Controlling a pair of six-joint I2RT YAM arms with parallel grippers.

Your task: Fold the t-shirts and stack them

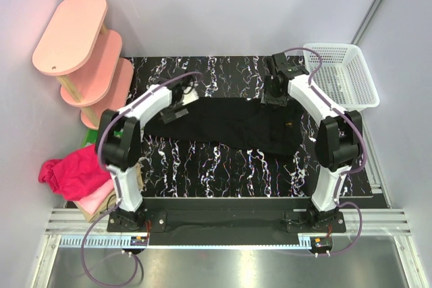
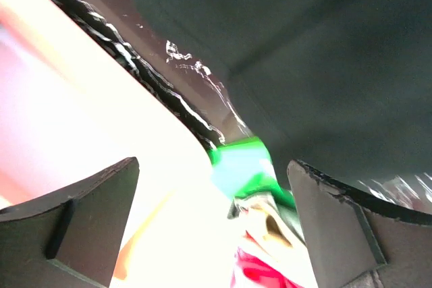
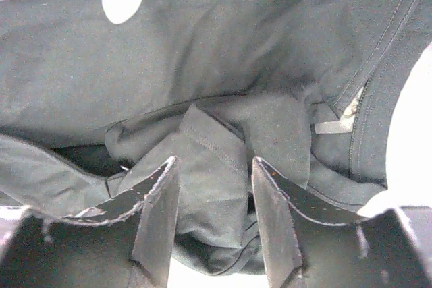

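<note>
Lying spread out, rumpled black t-shirt

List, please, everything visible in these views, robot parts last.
black t-shirt: one, black, spread across the middle of the table
magenta t-shirt: one, magenta, bunched beside the table's left edge
green packet: one, green, by the table's left edge, mostly hidden
shelf: one, pink, three tiers, far left
basket: one, white, far right
table: one, black with white marbling, centre
left arm and right arm: two, white and black, near edge
left claw: one, dark, open at the shirt's left end
right claw: one, dark, open over bunched black cloth
</note>
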